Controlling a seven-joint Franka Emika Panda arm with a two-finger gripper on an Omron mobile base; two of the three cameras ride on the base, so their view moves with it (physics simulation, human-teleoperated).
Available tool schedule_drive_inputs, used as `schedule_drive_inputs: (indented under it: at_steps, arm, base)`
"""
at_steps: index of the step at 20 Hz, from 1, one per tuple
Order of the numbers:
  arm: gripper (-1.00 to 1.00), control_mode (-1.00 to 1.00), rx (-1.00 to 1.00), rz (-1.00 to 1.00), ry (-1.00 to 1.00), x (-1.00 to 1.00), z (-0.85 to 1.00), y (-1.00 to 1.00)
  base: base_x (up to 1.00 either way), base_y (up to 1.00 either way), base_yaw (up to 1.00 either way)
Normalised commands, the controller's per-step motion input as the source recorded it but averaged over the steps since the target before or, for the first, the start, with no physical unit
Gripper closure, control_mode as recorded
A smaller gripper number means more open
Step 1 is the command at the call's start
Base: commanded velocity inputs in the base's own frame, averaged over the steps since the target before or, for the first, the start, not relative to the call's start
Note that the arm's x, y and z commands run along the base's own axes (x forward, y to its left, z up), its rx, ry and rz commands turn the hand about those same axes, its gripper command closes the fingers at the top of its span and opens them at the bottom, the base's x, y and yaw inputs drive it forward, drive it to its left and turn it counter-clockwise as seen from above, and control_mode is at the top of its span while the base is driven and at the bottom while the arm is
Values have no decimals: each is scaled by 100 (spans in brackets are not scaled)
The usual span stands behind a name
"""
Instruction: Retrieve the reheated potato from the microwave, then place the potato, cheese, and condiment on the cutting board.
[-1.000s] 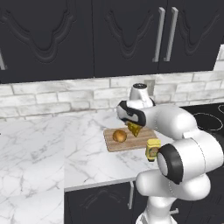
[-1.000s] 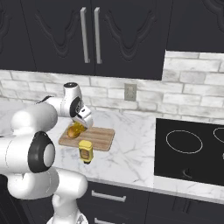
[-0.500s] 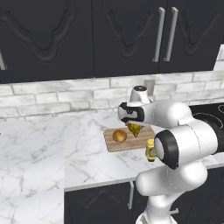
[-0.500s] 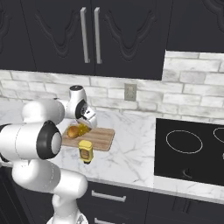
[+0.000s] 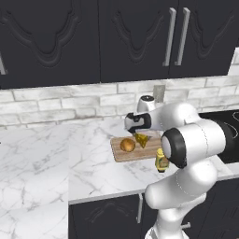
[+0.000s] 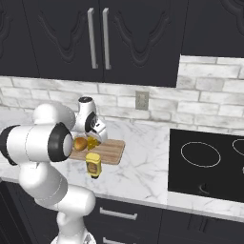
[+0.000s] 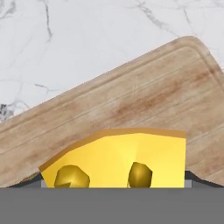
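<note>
On the bench [image 5: 56,158], near its front edge, the bottle [image 5: 162,160] stands upright just off the board's near edge, on bare marble; same spot as a second ago. Its place in the right base view [image 6: 93,165] is also unchanged.

Board [image 5: 135,148] lies flat behind it, unmoved. Potato [image 5: 127,144] rests on the board's left part. Cheese [image 5: 141,139] is just right of the potato, held in the hand [image 5: 139,135].

The hand hangs low over the board, jaws spread wide, about as wide as a second ago. Hand view: the wedge [image 7: 124,158] is held between the jaws, above the board.

Arm has changed most. The big elbow joint has swung up and forward since a second ago, now bulking large in front of the bottle in the left base view. The wrist has dropped a little nearer the board.

Right base view: potato [image 6: 80,143] on the board [image 6: 110,150] and cheese held in the hand beside it, partly behind the arm.

Far back: brick wall, dark cabinets, unchanged.
</note>
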Motion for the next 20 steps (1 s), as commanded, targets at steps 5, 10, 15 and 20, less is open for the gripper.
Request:
schedule_drive_inputs:
  at_steps: [5, 10, 15, 20]
  arm:
    - [100, -100, 0, 0, 0, 1, -24, 2]
    - [100, -100, 0, 0, 0, 2, -20, 5]
    - [100, -100, 0, 0, 0, 6, -18, 4]
    - [100, -100, 0, 0, 0, 8, -20, 2]
  base:
    - [0, 0, 0]
    - [0, 0, 0]
    - [0, 0, 0]
    - [0, 0, 0]
